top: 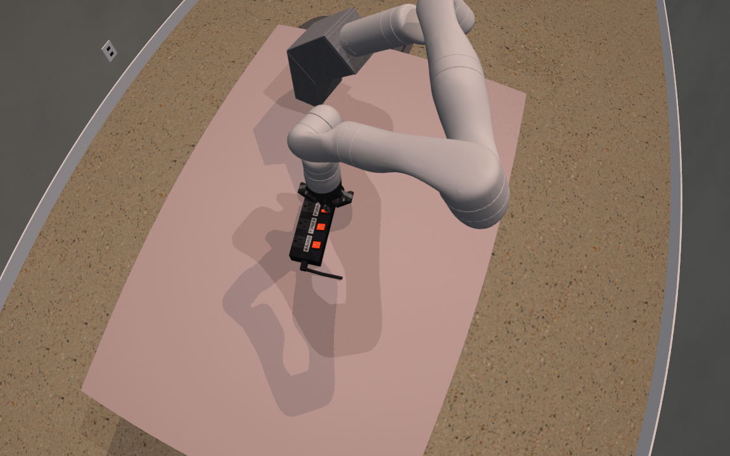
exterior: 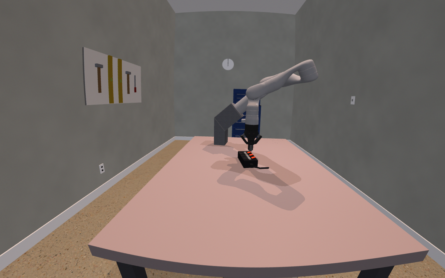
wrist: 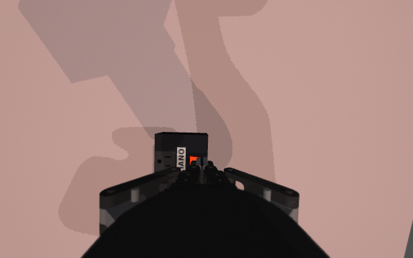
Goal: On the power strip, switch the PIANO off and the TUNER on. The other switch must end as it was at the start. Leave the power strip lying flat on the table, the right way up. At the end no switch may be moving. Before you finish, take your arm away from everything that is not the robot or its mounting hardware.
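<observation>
The black power strip (top: pixel 294 254) (exterior: pixel 246 163) (wrist: pixel 181 140) lies flat on the pink table, right way up. Its orange switches stand in a row: PIANO (wrist: pixel 193 159) at the far end, TUNER (top: pixel 320 227) in the middle, RADIO (top: pixel 316 244) at the cord end. My gripper (top: pixel 327 208) (exterior: pixel 250 149) (wrist: pixel 201 164) is shut and empty, pointing down at the PIANO switch and partly hiding it. Its tips are very close to that switch; I cannot tell whether they touch it. The rocker positions are too small to tell.
A short black cord (top: pixel 325 275) (exterior: pixel 262 168) leaves the strip's near end. The strip stands on the pink table (top: pixel 186 340) (exterior: pixel 217 224). The arm's dark base mount (top: pixel 322 56) (exterior: pixel 221 127) is at the back. The arm's elbow (top: pixel 475 181) (exterior: pixel 308 70) hangs out to the right.
</observation>
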`<state>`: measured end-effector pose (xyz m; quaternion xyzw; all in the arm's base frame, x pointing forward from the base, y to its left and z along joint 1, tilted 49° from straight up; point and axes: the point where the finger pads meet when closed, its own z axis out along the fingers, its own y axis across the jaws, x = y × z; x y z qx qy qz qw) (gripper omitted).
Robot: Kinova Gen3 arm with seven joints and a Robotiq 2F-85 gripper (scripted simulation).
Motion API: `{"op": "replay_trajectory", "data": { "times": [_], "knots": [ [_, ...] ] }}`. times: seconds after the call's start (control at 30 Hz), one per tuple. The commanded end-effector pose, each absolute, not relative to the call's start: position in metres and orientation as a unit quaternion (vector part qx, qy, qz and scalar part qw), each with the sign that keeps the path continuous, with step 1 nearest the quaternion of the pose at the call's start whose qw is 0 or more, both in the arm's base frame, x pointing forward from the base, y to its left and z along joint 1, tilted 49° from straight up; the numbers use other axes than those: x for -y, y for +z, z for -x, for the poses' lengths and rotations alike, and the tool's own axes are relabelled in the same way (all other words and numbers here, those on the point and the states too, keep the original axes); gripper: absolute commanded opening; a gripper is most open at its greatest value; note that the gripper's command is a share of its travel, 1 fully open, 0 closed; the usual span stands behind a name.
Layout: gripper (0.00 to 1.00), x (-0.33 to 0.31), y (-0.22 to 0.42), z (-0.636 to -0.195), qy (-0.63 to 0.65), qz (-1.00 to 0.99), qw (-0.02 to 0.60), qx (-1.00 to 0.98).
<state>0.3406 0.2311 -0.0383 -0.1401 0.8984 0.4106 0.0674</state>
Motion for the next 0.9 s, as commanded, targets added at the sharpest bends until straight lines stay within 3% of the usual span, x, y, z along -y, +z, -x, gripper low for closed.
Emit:
{"op": "replay_trajectory", "data": {
  "times": [0.0,0.87],
  "knots": [
    [0.0,-0.2308,-0.0382,-0.3411,0.41,0.14,0.068,-0.899],
    [0.0,-0.2366,-0.0432,-0.3411,0.41,0.14,0.068,-0.899]
  ]
}}
